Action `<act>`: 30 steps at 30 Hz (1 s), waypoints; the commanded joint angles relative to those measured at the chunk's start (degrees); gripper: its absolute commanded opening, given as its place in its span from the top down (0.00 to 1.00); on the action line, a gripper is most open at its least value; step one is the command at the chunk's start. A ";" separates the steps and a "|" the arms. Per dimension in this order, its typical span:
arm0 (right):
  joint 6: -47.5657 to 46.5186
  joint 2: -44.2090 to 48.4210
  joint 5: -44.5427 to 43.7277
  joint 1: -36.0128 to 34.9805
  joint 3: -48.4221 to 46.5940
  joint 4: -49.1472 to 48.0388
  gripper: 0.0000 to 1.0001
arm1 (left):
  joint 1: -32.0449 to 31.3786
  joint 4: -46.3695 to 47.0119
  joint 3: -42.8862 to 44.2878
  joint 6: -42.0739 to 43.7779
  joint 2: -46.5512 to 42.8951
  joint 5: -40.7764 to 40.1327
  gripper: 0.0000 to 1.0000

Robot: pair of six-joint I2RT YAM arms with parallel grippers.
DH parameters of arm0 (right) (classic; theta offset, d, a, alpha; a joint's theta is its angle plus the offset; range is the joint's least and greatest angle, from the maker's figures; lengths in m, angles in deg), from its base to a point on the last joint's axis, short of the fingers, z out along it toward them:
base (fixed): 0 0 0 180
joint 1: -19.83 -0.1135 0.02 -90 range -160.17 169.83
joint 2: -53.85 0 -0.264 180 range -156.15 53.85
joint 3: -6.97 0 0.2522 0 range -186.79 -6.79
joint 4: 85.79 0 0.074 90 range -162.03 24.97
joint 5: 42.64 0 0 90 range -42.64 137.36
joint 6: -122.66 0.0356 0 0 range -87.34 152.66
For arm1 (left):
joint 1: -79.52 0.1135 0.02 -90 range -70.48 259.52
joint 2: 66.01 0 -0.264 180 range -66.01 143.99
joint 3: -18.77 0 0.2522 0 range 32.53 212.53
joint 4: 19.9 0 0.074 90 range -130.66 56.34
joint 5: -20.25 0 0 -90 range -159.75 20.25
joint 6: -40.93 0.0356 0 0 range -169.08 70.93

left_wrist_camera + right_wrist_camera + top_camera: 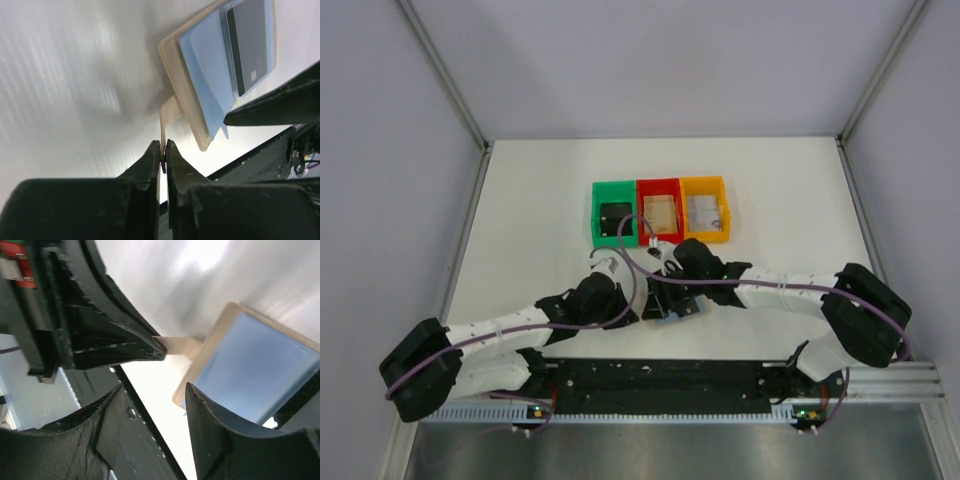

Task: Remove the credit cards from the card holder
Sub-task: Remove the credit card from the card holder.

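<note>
Left claw (163, 146) pinches the card holder (207, 75) by its tab (170, 112).

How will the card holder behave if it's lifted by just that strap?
Probably floppy: the left hand pinches only its thin strap, which curves, so the card holder would likely dangle and swing. Likely light, being thin and flat. The dark card in its smooth blue pocket might slide if tilted.
</note>
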 commanded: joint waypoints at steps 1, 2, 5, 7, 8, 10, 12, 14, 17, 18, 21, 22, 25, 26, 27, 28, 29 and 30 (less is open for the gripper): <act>-3.04 -0.13 2.99 -1.82 -5.37 -0.04 0.48 | 0.18 -2.85 -2.66 -3.09 -6.79 -7.08 0.91; -3.74 0.22 2.82 -2.00 -5.89 0.23 0.48 | 0.18 -3.73 -3.01 -3.52 -8.46 -8.05 0.89; -6.11 1.79 -0.32 -2.09 -7.13 5.57 0.48 | 0.18 -6.36 -2.93 -3.53 -13.21 -10.60 0.80; -7.17 3.64 -4.28 -1.65 -7.31 8.83 0.48 | 0.18 -7.77 -1.88 -3.18 -15.76 -11.22 0.74; -7.44 4.52 -5.43 -1.04 -7.04 9.89 0.48 | 0.10 -8.56 -1.09 -3.00 -16.82 -11.31 0.71; -7.88 6.62 -6.32 0.98 -5.91 11.03 0.48 | 0.09 -10.23 0.58 -2.56 -18.93 -12.19 0.66; -8.06 8.82 -6.58 3.44 -4.33 11.30 0.48 | 0.10 -10.59 1.90 -1.60 -20.16 -12.54 0.59; -8.23 10.23 -6.41 6.78 -2.57 11.30 0.50 | 0.18 -9.11 2.87 -1.16 -20.26 -11.32 0.55; -8.32 10.94 -5.62 9.94 -0.11 9.90 0.53 | 0.09 -2.97 4.36 -2.12 -16.93 -7.11 0.48; -8.06 10.86 -4.75 10.65 0.60 9.11 0.55 | 0.09 -0.94 4.80 -2.64 -15.09 -5.27 0.47; -6.74 10.68 -1.94 13.28 3.06 4.90 0.60 | 0.01 8.01 5.86 -4.93 -7.28 0.89 0.46; -6.13 10.42 -0.36 14.16 3.94 2.97 0.61 | 0.01 11.09 6.12 -6.07 -4.81 1.95 0.45; -4.11 9.01 3.25 16.19 6.22 -2.48 0.65 | -0.34 17.43 7.18 -8.01 2.04 2.92 0.45; -3.49 8.66 4.22 16.80 7.01 -3.98 0.65 | -0.43 18.84 7.62 -8.45 3.98 2.67 0.46; -2.79 8.05 5.18 17.24 7.72 -5.73 0.66 | -0.52 20.07 7.79 -9.06 6.09 2.58 0.47; -2.09 7.52 6.24 17.68 8.42 -7.31 0.66 | -0.61 21.39 7.88 -9.50 7.76 2.57 0.48; -1.56 6.99 7.03 18.21 9.04 -8.98 0.66 | -0.61 22.62 7.71 -10.03 9.52 2.23 0.48; -1.29 6.38 7.82 18.56 9.65 -10.22 0.66 | -0.61 23.15 7.45 -10.73 10.84 1.79 0.50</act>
